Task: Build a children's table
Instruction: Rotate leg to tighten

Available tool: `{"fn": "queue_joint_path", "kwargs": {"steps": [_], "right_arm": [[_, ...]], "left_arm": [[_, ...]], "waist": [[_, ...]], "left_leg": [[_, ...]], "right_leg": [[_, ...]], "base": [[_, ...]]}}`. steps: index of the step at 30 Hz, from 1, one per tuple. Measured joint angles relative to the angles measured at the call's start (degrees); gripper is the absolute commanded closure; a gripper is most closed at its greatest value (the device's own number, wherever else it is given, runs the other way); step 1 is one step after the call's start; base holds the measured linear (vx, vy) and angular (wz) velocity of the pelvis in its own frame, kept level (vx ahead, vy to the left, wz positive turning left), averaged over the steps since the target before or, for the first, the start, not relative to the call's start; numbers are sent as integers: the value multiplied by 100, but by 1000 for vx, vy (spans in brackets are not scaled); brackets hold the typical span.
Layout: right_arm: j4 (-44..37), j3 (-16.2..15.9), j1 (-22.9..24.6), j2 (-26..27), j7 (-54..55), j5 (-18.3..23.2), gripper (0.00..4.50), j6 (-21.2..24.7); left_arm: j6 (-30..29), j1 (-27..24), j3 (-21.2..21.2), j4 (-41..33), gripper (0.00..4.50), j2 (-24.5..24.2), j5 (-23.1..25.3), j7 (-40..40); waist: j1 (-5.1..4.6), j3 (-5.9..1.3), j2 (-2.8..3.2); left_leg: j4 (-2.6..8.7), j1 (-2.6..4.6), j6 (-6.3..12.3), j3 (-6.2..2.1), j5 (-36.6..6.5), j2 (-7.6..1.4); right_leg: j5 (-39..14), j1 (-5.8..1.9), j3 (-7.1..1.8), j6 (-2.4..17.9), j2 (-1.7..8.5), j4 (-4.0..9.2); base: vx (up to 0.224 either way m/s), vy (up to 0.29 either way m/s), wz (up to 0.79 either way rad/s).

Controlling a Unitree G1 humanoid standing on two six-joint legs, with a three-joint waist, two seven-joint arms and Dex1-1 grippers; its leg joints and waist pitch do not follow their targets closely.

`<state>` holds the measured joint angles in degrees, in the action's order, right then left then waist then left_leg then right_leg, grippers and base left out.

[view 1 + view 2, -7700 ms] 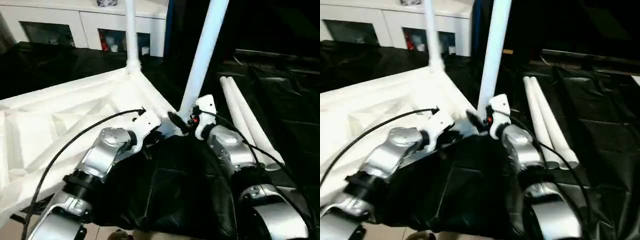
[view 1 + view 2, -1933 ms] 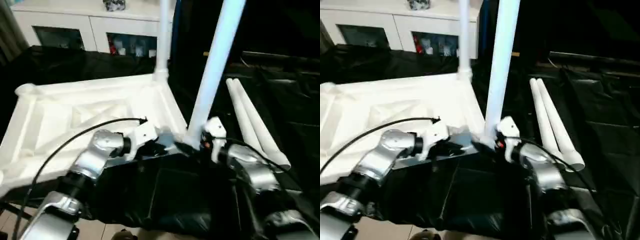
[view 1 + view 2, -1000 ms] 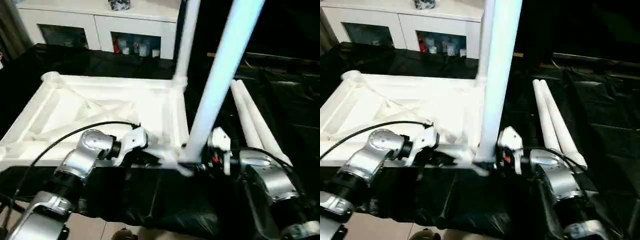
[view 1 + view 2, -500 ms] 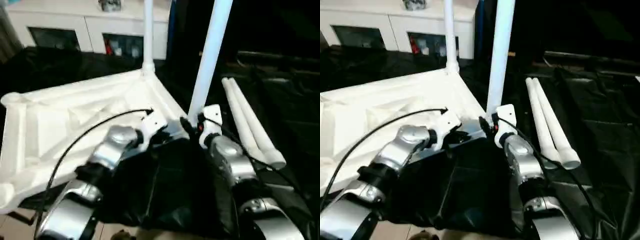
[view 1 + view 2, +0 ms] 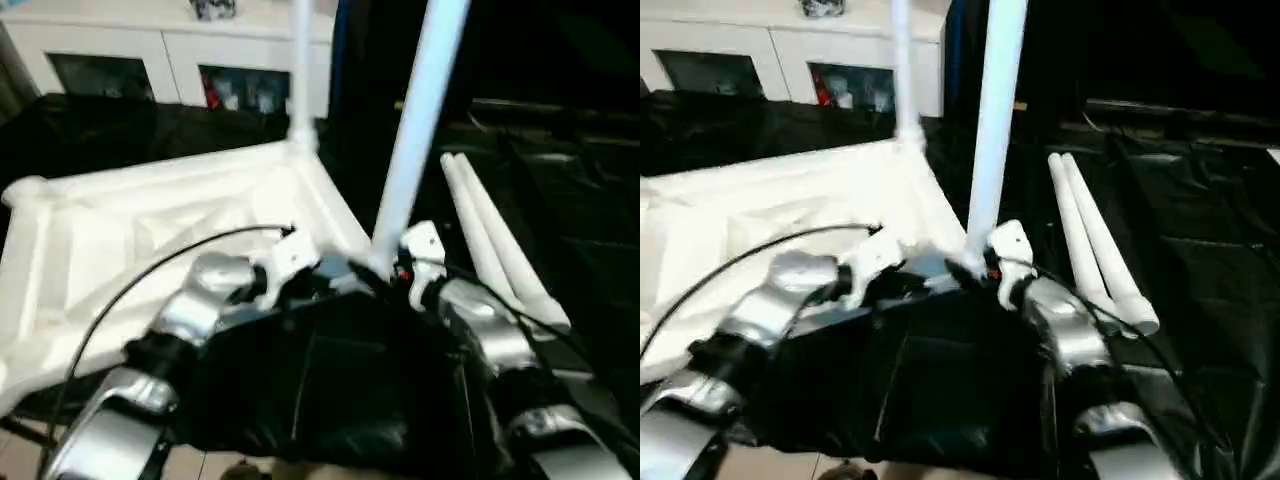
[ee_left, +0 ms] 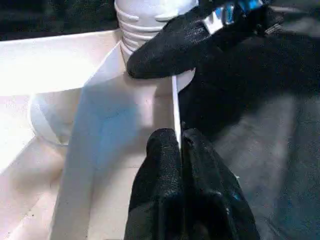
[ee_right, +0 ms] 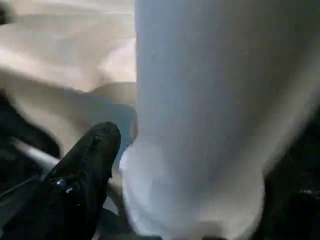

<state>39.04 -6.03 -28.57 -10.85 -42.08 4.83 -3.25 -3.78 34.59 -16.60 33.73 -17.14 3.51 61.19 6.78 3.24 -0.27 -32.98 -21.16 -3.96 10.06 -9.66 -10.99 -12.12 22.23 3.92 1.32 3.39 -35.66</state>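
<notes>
Since a moment ago my right gripper (image 5: 385, 275) jaws widen around the near leg (image 5: 415, 120), left gripper (image 6: 178, 142) pinching tabletop (image 5: 150, 225) rim; unseated, leg may topple.

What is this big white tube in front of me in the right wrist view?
Observer: A table leg, standing at the near corner of the upside-down table top.
Operator: Is it the first one on?
Observer: No, another leg stands at the far corner.
Operator: Any more to go?
Observer: Two spare legs lie side by side on the black cloth, on the robot's right.
</notes>
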Motion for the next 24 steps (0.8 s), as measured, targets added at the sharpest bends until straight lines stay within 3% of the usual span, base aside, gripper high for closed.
{"fn": "queue_joint_path", "kwargs": {"steps": [6,12,24], "right_arm": [[-382,-199,208,-498,-1334,226,75,54],[-1095,-473,457,-993,-2505,501,75,391],[-1760,-638,857,-1187,-2919,606,167,710]], "left_arm": [[138,-45,-11,-10,450,-241,-185,696],[247,-134,-67,-102,450,-563,-383,1394],[476,-222,-165,-161,450,-716,-396,1855]], "waist": [[102,4,-3],[203,6,-5],[289,5,-6]], "left_leg": [[-11,-2,0,0,0,-1],[-13,-8,2,0,-1,-3],[-16,-1,1,0,-1,-3]], "right_leg": [[1,-1,-2,1,0,-3],[-1,0,0,-1,0,-3],[0,-4,-1,-1,1,-6]], "base": [[0,0,0],[0,0,0],[0,0,0]]}}
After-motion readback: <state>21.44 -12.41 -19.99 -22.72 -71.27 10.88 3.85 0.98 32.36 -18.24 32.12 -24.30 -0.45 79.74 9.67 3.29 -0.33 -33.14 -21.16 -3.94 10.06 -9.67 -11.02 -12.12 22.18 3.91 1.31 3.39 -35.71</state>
